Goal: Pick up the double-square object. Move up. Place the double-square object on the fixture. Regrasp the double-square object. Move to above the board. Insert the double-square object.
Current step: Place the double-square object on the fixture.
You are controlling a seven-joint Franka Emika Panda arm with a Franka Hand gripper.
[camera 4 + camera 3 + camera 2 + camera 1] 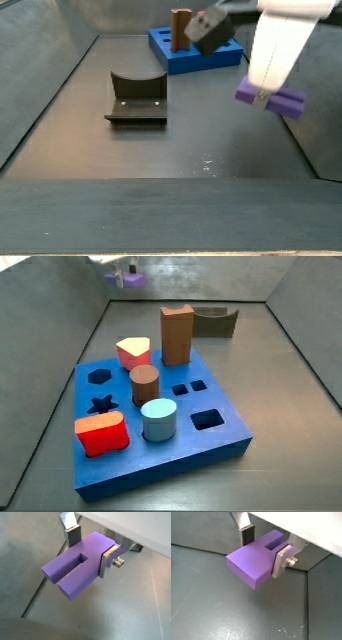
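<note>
1. Firmly, the gripper (266, 548) clamps the double-square object (254, 562) between its silver fingers (282, 562), in the air above the grey floor (211, 607).
2. Meanwhile, the fixture (136, 100) stands empty, well apart.
3. Farther off, the board (201, 431) carries coloured pegs and a brown block (177, 334).

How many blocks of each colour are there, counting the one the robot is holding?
Purple: 1, the double-square object, held off the floor in the gripper
Brown: 2, the tall brown block and the brown cylinder
Red: 2, the red rounded-square block and the red peg
Light blue: 1, the cylinder
Total: 6
</note>
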